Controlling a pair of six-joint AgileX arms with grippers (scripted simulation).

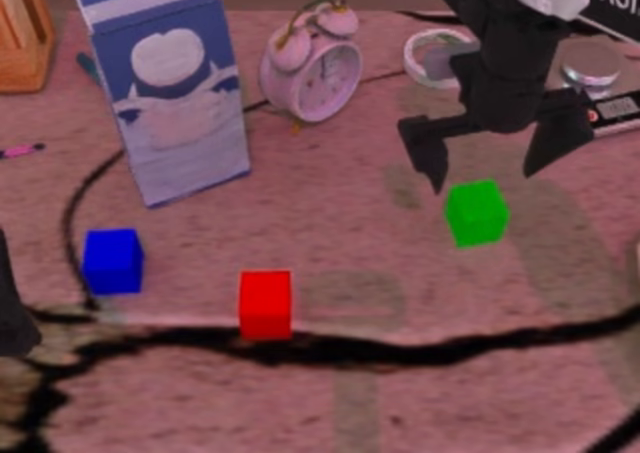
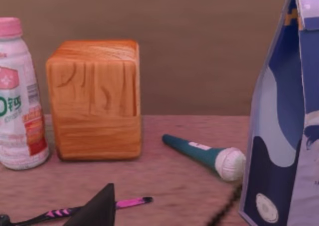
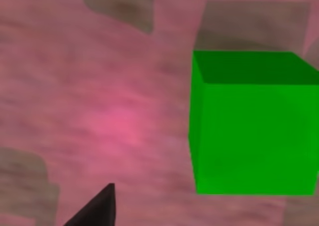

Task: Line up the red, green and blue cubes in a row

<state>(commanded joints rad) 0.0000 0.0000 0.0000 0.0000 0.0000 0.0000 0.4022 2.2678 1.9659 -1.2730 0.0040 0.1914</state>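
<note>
The green cube (image 1: 476,213) sits right of centre on the pink table and fills much of the right wrist view (image 3: 251,128). My right gripper (image 1: 490,158) hovers open just behind and above it, its dark fingers spread wider than the cube; one fingertip (image 3: 102,206) shows beside the cube, apart from it. The red cube (image 1: 265,303) rests near the front middle. The blue cube (image 1: 112,261) lies at the left, slightly farther back than the red. My left arm (image 1: 12,313) stays parked at the left edge; one fingertip (image 2: 99,208) shows, holding nothing.
A tall blue-and-white carton (image 1: 165,93) stands behind the blue cube, and a pink alarm clock (image 1: 312,68) behind the centre. A wooden block (image 2: 94,101), bottle (image 2: 17,91), teal microphone (image 2: 204,156) and pink pen (image 1: 20,151) lie at back left. A white ring (image 1: 440,55) sits back right.
</note>
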